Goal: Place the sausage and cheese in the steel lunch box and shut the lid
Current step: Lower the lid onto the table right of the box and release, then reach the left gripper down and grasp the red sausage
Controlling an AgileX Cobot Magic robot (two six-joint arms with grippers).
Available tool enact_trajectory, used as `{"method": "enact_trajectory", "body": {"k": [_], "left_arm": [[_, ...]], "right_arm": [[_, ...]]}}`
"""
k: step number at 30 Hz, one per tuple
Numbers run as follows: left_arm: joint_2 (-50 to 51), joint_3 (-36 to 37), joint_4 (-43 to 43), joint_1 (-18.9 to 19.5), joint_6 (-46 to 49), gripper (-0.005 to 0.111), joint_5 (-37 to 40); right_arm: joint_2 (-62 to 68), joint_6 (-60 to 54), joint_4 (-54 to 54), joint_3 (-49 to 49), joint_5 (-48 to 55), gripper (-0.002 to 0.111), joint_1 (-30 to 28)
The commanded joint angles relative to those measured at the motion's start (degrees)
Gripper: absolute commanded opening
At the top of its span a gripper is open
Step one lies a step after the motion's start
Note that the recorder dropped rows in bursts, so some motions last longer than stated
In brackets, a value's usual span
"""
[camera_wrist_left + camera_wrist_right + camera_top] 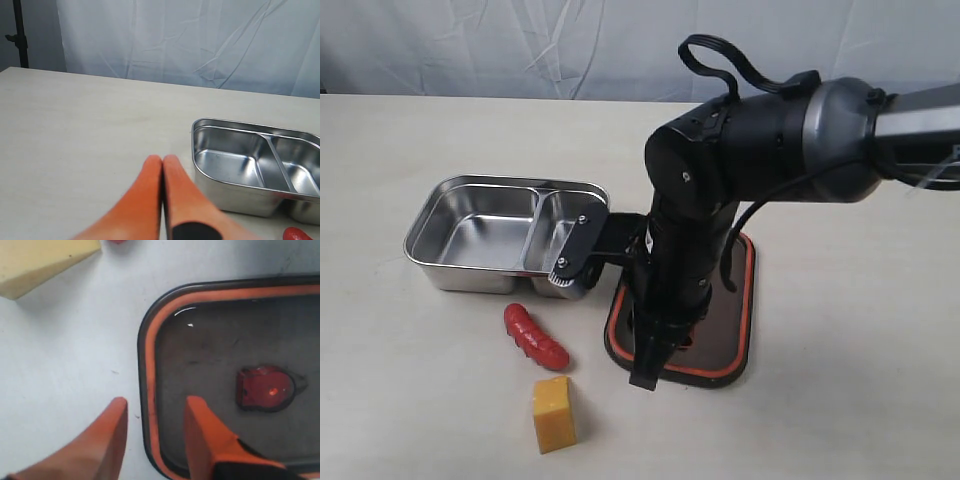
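The steel lunch box (428,228) stands open at the left with both compartments empty. In front of it lie the red sausage (534,337) and, nearer still, the yellow cheese (553,414). The dark lid (738,325) with its orange rim lies flat to the right of the box, partly hidden by my right arm (690,240). My right gripper (156,407) is open, pointing down over the lid's (210,340) edge: one finger above the table, the other above the lid, nothing gripped. My left gripper (162,161) is shut and empty, well short of the lunch box (200,127).
The lid's red centre valve (265,389) shows in the right wrist view, and a corner of the cheese (40,262) lies to the left of the lid. A black bracket of the right arm (582,250) overlaps the lunch box's near right corner. White cloth hangs behind the table.
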Motion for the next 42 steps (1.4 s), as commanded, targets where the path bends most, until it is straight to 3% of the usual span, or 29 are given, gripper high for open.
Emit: {"method": "enact_trajectory", "body": {"k": [1,6,8,10,18,20,25,31,33,35,38,42], "left_arm": [[-0.4,0.2,0.3,0.0,-0.1,0.0,-0.4],[-0.4,0.2,0.3,0.0,-0.1,0.0,-0.4],[-0.4,0.2,2.2,0.0,0.7,0.0,-0.4],[-0.4,0.2,6.0,0.0,1.0,0.0,-0.4],[-0.4,0.2,9.9,0.0,1.0,0.0,-1.5],[-0.4,0.2,7.8,0.0,0.2,0.0,-6.8],[-0.4,0.2,-9.5,0.0,-4.8,0.0,-24.3],[-0.4,0.2,-11.3,0.0,-5.9,0.0,-34.5],[-0.4,0.2,-11.5,0.0,-9.4,0.0,-32.3],[-0.4,-0.7,-11.5,0.0,-11.6,0.0,-24.9],[1.3,-5.5,-9.6,0.0,-11.2,0.0,-10.6],[9.9,-14.3,-3.7,0.0,-8.0,0.0,-1.4]], "right_arm": [[-3.2,3.5,0.7,0.0,-2.1,0.038,-0.2],[-8.9,4.4,4.6,0.0,-8.3,0.032,-3.1],[-11.0,4.4,6.3,0.0,-10.5,0.02,-5.1],[-13.1,4.7,7.6,0.0,-13.1,0.0,-7.5],[-17.6,5.4,8.5,0.1,-15.0,0.0,-16.5],[-17.7,5.4,8.5,0.1,-15.0,0.0,-17.7],[-17.7,5.5,8.2,0.1,-14.9,0.0,-18.6],[-17.6,5.5,8.0,0.1,-15.5,0.0,-18.6],[-17.6,5.5,8.0,0.1,-16.5,0.0,-18.6],[-17.6,5.5,8.2,0.1,-18.0,0.0,-18.6],[-17.6,8.3,8.3,0.1,-20.3,0.0,-18.7],[-17.6,10.6,8.3,0.1,-21.8,0.0,-18.7]]}}
